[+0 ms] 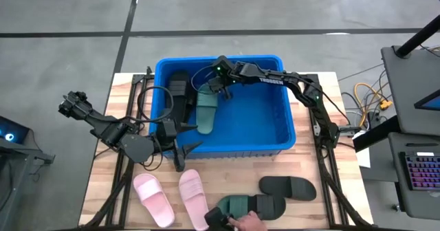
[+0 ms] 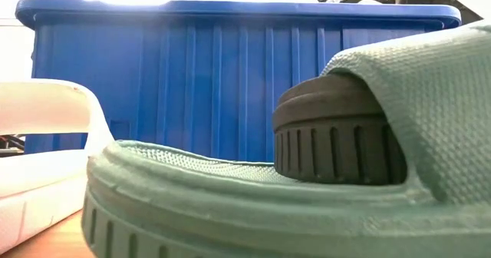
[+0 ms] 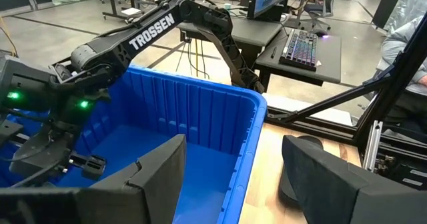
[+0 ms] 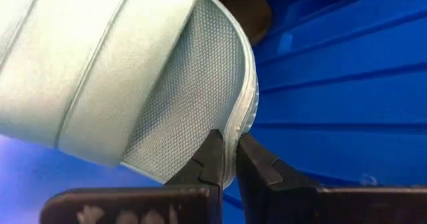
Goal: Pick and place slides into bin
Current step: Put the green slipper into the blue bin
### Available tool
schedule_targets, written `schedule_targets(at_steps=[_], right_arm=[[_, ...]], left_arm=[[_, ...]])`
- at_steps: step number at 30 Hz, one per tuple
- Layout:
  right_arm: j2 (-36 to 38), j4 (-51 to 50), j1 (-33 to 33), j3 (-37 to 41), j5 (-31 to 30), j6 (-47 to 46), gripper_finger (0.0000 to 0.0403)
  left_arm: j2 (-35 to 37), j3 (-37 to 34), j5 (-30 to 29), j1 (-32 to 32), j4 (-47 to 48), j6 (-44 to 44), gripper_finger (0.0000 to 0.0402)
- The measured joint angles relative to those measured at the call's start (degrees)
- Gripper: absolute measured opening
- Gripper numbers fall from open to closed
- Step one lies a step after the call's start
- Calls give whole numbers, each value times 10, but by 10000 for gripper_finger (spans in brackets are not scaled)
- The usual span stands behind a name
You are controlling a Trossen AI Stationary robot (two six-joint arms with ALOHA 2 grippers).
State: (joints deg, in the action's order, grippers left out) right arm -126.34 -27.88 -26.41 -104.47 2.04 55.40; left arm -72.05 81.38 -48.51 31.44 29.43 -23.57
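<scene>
The blue bin (image 1: 275,124) stands at the table's middle. A black slide (image 1: 180,93) lies in its left part. My right gripper (image 1: 218,80) reaches into the bin from the right and is shut on a dark green slide (image 1: 206,113). My left gripper (image 1: 184,148) is open and empty at the bin's near left corner; its fingers (image 3: 160,171) stand either side of the rim (image 3: 250,151). Two pink slides (image 1: 152,198) (image 1: 194,198), another green slide (image 1: 237,205) and a black slide (image 1: 289,188) lie on the table in front of the bin. My right gripper pinches the green slide's sole edge (image 4: 230,141) between its two fingertips, at the slide's far end. The fingers come from above, slanting down into the bin. The slide hangs below them toward the bin's near wall; whether its lower end (image 1: 205,128) touches the bin floor, I cannot tell.
A person's hand (image 1: 244,221) is on the green slide at the table's near edge; in the low view a dark ribbed thing (image 2: 337,139) sits under that slide's strap (image 2: 437,112). Cables (image 1: 371,97) and a desk with a keyboard (image 1: 421,172) are to the right.
</scene>
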Motion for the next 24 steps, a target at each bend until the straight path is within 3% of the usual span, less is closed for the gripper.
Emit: schedule_targets(at_steps=[19,24], right_arm=[[-4,-16,1,3,17,-14,15],[-4,7,5,2,-36,-10,15]], left_arm=[[0,-1,0,0,0,0,233],[0,-1,0,0,-1,0,233]])
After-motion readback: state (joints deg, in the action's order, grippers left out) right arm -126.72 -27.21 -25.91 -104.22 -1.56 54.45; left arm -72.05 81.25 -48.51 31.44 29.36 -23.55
